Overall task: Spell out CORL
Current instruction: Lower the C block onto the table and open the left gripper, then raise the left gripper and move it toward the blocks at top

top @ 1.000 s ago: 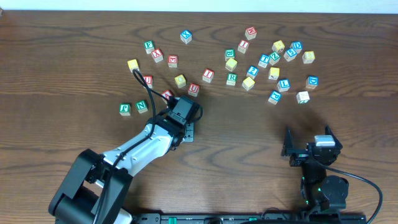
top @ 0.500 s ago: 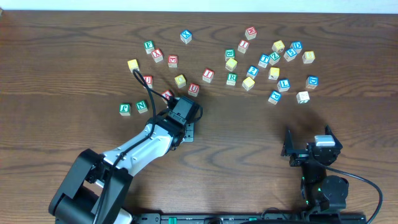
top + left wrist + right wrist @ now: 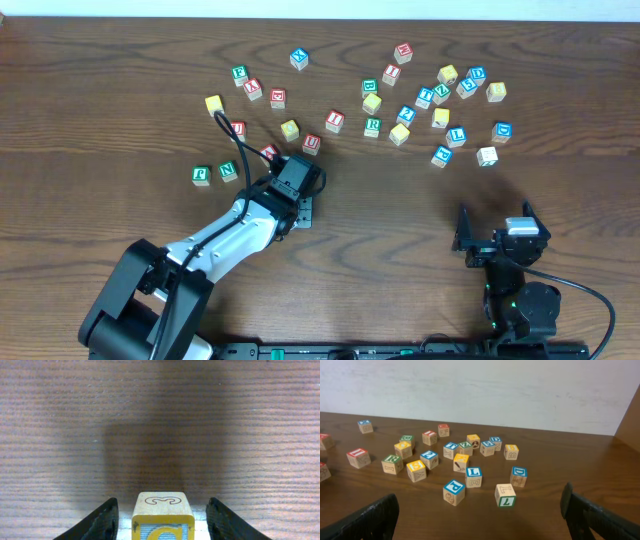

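A wooden cube with a yellow-framed C face (image 3: 163, 512) sits on the table between the fingers of my left gripper (image 3: 162, 505). The jaws are open, with a gap on each side of the cube. From overhead the left gripper (image 3: 298, 212) hides that cube. The green R cube (image 3: 372, 126) lies in the scattered group, and the blue L cube (image 3: 457, 135) (image 3: 473, 476) lies further right. Several yellow-faced cubes such as (image 3: 399, 134) lie about; their letters are unreadable. My right gripper (image 3: 497, 232) (image 3: 480, 510) stands wide open near the front edge, holding nothing.
Green F (image 3: 201, 174) and N (image 3: 228, 170) cubes lie left of the left arm, with red-lettered cubes (image 3: 312, 143) just behind the left gripper. A blue P cube (image 3: 454, 491) and a green-faced cube (image 3: 505, 495) lie nearest the right gripper.
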Available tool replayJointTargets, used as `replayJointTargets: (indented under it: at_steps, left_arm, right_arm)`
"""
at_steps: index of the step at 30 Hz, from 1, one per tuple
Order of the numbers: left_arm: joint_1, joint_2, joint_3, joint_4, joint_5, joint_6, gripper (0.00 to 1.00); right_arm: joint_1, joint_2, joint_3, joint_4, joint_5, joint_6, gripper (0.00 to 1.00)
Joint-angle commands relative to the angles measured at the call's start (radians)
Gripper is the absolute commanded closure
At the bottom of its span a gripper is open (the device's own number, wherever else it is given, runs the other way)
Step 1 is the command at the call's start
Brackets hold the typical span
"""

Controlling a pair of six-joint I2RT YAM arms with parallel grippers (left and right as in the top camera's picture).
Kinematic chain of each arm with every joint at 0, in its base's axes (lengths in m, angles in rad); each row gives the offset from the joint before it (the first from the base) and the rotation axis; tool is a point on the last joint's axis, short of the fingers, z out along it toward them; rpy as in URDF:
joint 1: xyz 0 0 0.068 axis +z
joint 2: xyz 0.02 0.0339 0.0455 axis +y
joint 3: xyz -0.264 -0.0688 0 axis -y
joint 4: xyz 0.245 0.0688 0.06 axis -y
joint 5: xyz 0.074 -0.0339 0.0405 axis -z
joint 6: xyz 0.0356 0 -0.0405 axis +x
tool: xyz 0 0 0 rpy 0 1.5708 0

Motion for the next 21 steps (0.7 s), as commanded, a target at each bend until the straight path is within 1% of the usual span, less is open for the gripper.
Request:
replayJointTargets:
  at_steps: [1, 7, 11, 12, 13, 14, 15, 17, 19, 21]
  left_arm:
    - [-0.001, 0.012, 0.012, 0.002, -0.010, 0.009, 0.44]
    - [-0.002, 0.008, 0.030, -0.003, -0.001, 0.008, 0.43]
    - [-0.001, -0.037, 0.074, -0.037, 0.006, 0.025, 0.43]
    - [-0.001, -0.063, 0.092, -0.055, 0.006, 0.046, 0.38]
    - [-0.002, -0.078, 0.103, -0.067, 0.006, 0.059, 0.37]
    - [-0.001, -0.101, 0.119, -0.084, 0.006, 0.076, 0.33]
    - [-0.001, -0.145, 0.145, -0.110, 0.005, 0.104, 0.21]
    - [-0.001, -0.200, 0.164, -0.126, 0.005, 0.129, 0.16]
    - [-0.001, -0.283, 0.180, -0.133, 0.005, 0.138, 0.09]
    - [-0.001, -0.340, 0.192, -0.147, 0.006, 0.140, 0.09]
  right_arm:
    - [-0.006, -0.006, -0.001, -0.004, 0.008, 0.013, 0.01]
    - [-0.006, -0.006, -0.001, -0.004, 0.008, 0.013, 0.01]
    - [-0.006, -0.006, -0.001, -0.004, 0.008, 0.013, 0.01]
    - [-0.006, -0.006, -0.001, -0.004, 0.008, 0.013, 0.01]
    - [-0.006, -0.006, -0.001, -0.004, 0.008, 0.013, 0.01]
    - [-0.006, -0.006, -0.001, -0.004, 0.008, 0.012, 0.01]
    - [-0.006, -0.006, -0.001, -0.004, 0.008, 0.012, 0.01]
    - [-0.006, -0.006, -0.001, -0.004, 0.008, 0.013, 0.01]
    - [-0.006, -0.006, -0.001, -0.004, 0.008, 0.013, 0.01]
    - [-0.006, -0.006, -0.001, -0.004, 0.008, 0.012, 0.01]
